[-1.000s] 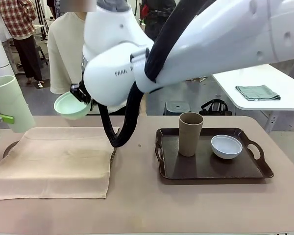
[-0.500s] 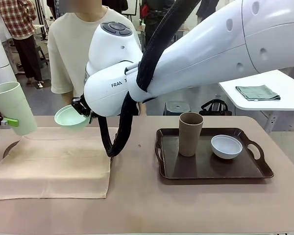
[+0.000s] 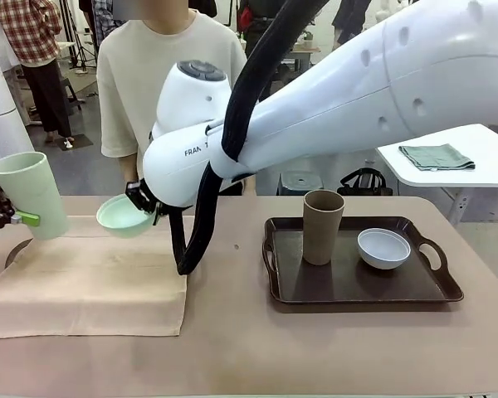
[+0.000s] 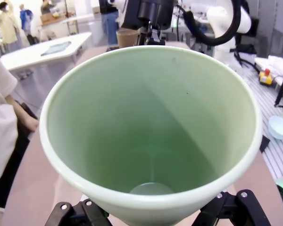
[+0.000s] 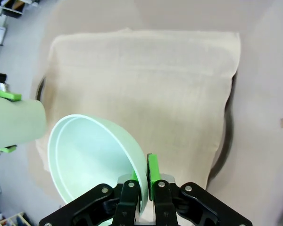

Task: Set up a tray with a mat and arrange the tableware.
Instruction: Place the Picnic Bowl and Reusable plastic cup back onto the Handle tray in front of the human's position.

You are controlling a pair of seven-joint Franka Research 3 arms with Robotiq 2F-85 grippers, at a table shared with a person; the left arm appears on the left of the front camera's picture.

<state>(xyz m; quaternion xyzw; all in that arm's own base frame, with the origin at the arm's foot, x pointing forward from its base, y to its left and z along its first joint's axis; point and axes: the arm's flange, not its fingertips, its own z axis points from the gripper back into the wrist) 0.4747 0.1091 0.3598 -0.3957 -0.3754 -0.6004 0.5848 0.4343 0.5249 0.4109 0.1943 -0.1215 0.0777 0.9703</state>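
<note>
Clamped in right tool (image 3: 141,199): mint green round bowl (image 3: 123,217), over beige cloth mat (image 3: 91,282); gripped in left tool (image 3: 7,214): tall mint green tumbler (image 3: 35,194).

Probably a lab (white worktable (image 3: 490,170), bystander (image 3: 29,58) behind).

right arm (image 3: 340,108): white shell, black cable, "FRAN" lettering
right gripper (image 5: 144,175): black, green pads, screws
person (image 3: 170,75): cream T-shirt

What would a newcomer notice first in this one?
The right arm reaches across the middle, right gripper pinching a mint green bowl by its rim over the beige mat. At far left, the left gripper holds a mint green tumbler; a tan tumbler and white bowl stand on the dark tray.
</note>
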